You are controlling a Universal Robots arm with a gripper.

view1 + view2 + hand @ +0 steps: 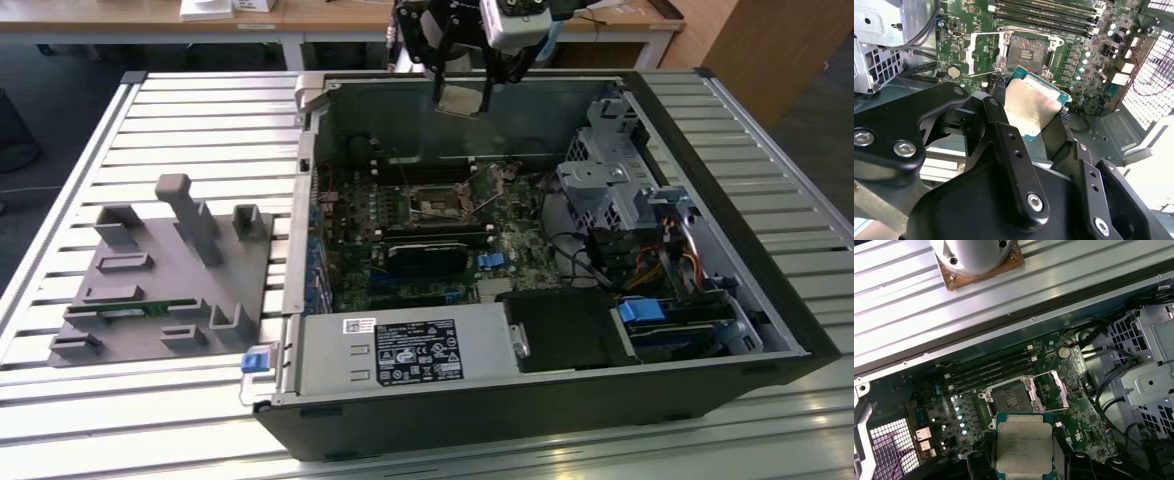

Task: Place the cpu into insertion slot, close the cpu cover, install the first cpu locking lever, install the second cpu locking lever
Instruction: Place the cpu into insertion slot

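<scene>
While gripper (1031, 99) hangs over open computer case (534, 425), fingers pinch opposite edges of cpu (1026, 112), silver top facing first wrist view. cpu in air, tilted in second wrist view, above and apart from insertion slot (1026, 50). Slot contacts exposed; cpu cover (985, 52) swung open beside slot. Grey fixture (160, 290) on slatted table (200, 120), exterior view's left of case.

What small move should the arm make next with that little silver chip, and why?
Probably a slow descent toward the dark square insertion slot with its silvery rim. The end effector holds the flat square silver-grey cpu by two edges, above the green circuit board, and the thin silvery cpu cover is swung open beside the slot, so the socket looks free.
</scene>
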